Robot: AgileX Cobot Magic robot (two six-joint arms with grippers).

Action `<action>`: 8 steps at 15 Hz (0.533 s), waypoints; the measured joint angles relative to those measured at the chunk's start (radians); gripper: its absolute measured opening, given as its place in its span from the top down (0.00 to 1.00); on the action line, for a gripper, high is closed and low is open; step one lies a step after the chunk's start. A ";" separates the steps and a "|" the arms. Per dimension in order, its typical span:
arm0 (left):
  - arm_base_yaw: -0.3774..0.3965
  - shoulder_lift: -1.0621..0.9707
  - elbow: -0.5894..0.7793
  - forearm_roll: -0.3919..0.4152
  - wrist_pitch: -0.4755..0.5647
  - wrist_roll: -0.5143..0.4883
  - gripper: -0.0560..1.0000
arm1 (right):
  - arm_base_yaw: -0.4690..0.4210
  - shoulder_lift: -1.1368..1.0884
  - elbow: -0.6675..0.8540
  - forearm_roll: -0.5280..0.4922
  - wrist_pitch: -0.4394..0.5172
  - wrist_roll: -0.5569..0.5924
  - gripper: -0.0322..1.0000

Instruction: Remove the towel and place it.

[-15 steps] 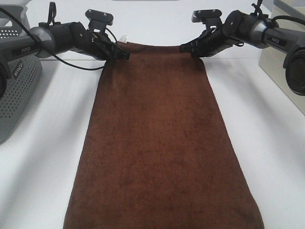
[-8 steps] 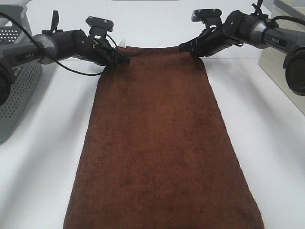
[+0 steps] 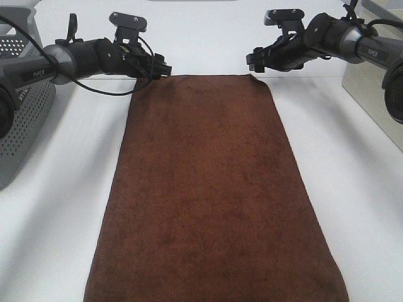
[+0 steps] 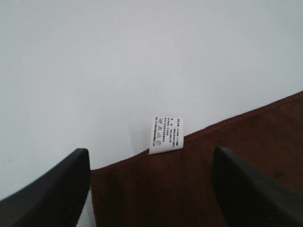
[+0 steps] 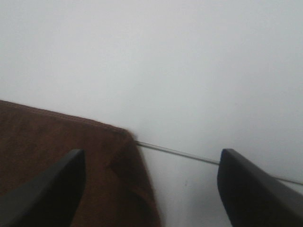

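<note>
Left gripper (image 3: 162,69) is spread wide, nothing between the fingers (image 4: 47,189); in my left wrist view both dark tips straddle the towel's far left corner without touching it. Right gripper (image 3: 253,61) same: released, fingers (image 5: 42,189) wide apart, empty, hanging over the far right corner. Both sit just off the far edge, one at each corner, in the high view.

The towel (image 3: 211,189) lies flat on the white table (image 3: 63,220), long side running from the far edge toward me, near end cut off by the frame. The white tag (image 4: 165,135) sticks out past the hem at the far left corner, lying on the table. The right corner looks slightly rumpled, a small fold at the hem in the right wrist view.

Around: grey perforated basket (image 3: 25,94) at the left edge beside the left arm, beige box (image 3: 371,75) at the right edge behind the right arm. Both are well apart from the towel. A thin seam (image 5: 189,155) crosses the table past the right corner.
</note>
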 joint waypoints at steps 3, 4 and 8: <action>0.000 0.000 0.000 0.000 -0.002 0.000 0.31 | -0.005 0.000 0.000 0.000 -0.001 0.000 0.24; 0.000 0.000 0.000 0.000 -0.002 0.000 0.31 | -0.005 0.000 0.000 0.003 -0.001 0.000 0.24; 0.000 0.000 0.000 -0.012 0.001 -0.003 0.31 | -0.005 0.016 0.000 0.091 -0.037 -0.064 0.24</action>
